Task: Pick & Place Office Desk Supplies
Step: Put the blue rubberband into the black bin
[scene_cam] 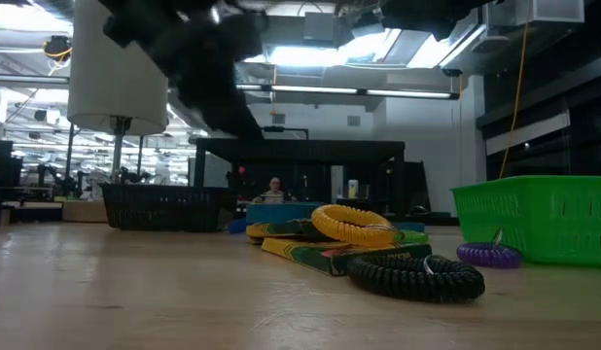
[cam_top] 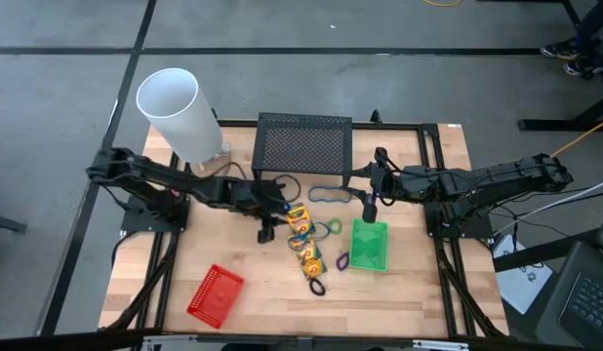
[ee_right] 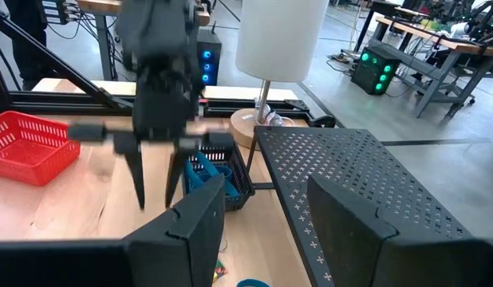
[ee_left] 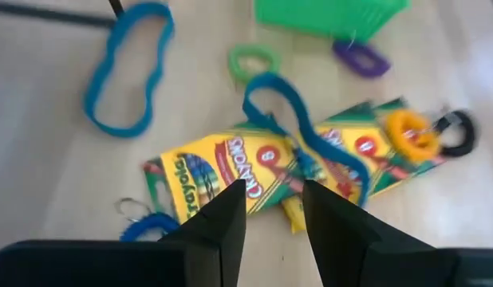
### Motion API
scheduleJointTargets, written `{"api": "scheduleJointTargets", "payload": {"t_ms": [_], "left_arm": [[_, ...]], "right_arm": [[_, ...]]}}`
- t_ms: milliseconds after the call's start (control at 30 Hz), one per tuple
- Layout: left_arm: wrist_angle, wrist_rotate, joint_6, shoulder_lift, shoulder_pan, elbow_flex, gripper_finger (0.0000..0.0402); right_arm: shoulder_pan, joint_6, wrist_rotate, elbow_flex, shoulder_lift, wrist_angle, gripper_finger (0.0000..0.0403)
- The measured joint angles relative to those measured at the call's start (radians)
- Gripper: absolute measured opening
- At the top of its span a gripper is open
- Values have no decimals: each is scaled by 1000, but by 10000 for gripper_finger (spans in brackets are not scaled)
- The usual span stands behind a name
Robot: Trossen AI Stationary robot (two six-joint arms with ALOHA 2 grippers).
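Yellow-and-green crayon boxes (ee_left: 222, 171) (cam_top: 303, 240) lie flat mid-table, and a blue loop (ee_left: 302, 127) is draped over them. An orange coil loop (ee_left: 408, 131) and a black one (ee_left: 462, 131) rest at their near end. My left gripper (ee_left: 274, 191) (cam_top: 266, 232) hangs open over the boxes' left end, tilted down and clear of them. My right gripper (ee_right: 266, 191) (cam_top: 369, 209) waits open in the air between the black mesh stand (cam_top: 303, 146) and the green basket (cam_top: 370, 246). A small black basket (ee_right: 222, 177) holds something blue.
A red basket (cam_top: 216, 292) sits near the front left. The white cylinder (cam_top: 180, 112) stands at the back left. A large blue loop (ee_left: 127, 68), a green loop (ee_left: 253, 60) and a purple loop (ee_left: 362, 57) lie loose on the wood around the green basket (ee_left: 326, 16).
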State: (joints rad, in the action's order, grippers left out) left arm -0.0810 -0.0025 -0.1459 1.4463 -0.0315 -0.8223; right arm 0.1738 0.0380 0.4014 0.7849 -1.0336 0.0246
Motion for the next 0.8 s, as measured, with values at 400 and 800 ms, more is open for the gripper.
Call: {"api": "scheduleJointTargets", "payload": {"t_ms": [400,800], "left_arm": [[39,57,0,256,-54,-135,135],[9,23,-28,375,-67,-210,136]], "right_arm": [[0,0,2,0,0,0,181],[0,-1,1,0,0,0,181]]}}
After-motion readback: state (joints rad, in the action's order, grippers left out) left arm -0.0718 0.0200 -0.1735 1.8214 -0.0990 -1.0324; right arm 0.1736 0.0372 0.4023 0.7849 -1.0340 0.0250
